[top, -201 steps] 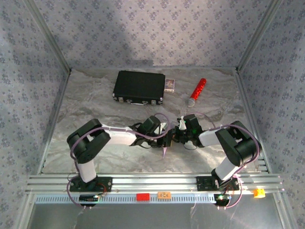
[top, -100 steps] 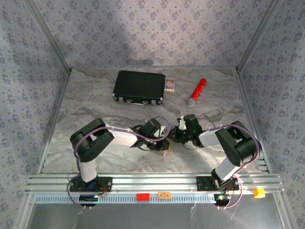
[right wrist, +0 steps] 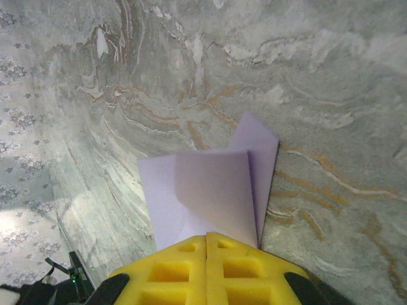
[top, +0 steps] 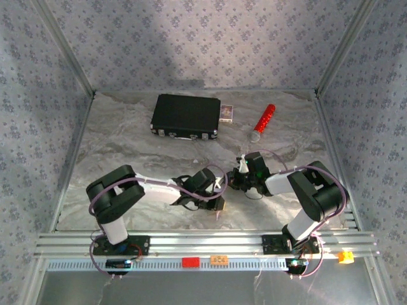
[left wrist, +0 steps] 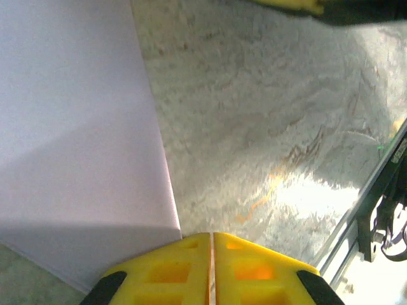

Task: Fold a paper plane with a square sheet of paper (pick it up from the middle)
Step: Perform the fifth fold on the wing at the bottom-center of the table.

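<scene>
Right gripper [right wrist: 206,237] pinches the lilac sheet [right wrist: 210,190], overlapping folds plain from its wrist; left gripper [left wrist: 211,236] (jaws closed) sees one flat panel.

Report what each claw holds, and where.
Right claw pinches the folded lilac sheet by its near edge. Left claw is shut at the sheet's edge; grip unclear.

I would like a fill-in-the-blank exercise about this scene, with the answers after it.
The paper sheet in the right gripper is ____, not flat. The case at the far side of the table is ____. The card box lies between the case and the cylinder, which is silver and ____. Missing words: folded; black; red.
</scene>
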Robot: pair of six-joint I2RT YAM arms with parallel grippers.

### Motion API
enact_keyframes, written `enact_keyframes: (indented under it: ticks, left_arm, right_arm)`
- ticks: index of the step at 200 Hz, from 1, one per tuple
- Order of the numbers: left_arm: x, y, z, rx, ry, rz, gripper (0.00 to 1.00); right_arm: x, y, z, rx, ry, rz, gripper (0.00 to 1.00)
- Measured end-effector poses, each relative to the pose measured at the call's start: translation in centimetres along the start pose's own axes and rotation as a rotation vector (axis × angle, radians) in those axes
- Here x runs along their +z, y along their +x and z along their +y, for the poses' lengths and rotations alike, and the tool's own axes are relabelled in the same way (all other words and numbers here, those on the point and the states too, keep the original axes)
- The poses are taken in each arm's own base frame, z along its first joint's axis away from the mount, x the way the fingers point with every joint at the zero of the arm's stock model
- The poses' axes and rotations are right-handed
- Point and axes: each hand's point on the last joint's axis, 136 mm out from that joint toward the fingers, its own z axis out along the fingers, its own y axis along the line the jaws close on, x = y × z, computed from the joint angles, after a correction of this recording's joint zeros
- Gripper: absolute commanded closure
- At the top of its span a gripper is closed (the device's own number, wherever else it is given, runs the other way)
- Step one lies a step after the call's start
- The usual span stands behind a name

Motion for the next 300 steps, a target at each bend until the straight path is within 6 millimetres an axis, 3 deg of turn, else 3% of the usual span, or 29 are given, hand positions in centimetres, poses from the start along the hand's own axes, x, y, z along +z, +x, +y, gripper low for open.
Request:
enact_keyframes:
  ticks: [66, 135, 194, 269, 300]
  left_arm:
    - [-0.1, 0.8, 0.1, 0.013, 0.000, 0.011, 0.94]
    - [-0.6, 1.0, 0.5, 0.012, 0.050, -0.003, 0.94]
    - [-1.0, 0.7, 0.9, -0.006, 0.060, 0.001, 0.95]
    - [-1.0, 0.6, 1.0, -0.009, 0.063, -0.002, 0.94]
    - [-1.1, 0.5, 1.1, -0.009, 0.064, -0.002, 0.94]
  right_arm:
    - [-0.3, -0.1, 0.2, -0.006, 0.006, -0.013, 0.89]
    - [-4.0, -0.7, 3.2, -0.126, 0.006, -0.094, 0.88]
    - [-1.6, 3.1, 3.0, -0.162, 0.021, 0.052, 0.90]
    - [0.3, 4.0, 3.1, -0.174, 0.024, 0.116, 0.91]
    - [1.1, 4.5, 1.6, -0.151, 0.061, 0.142, 0.94]
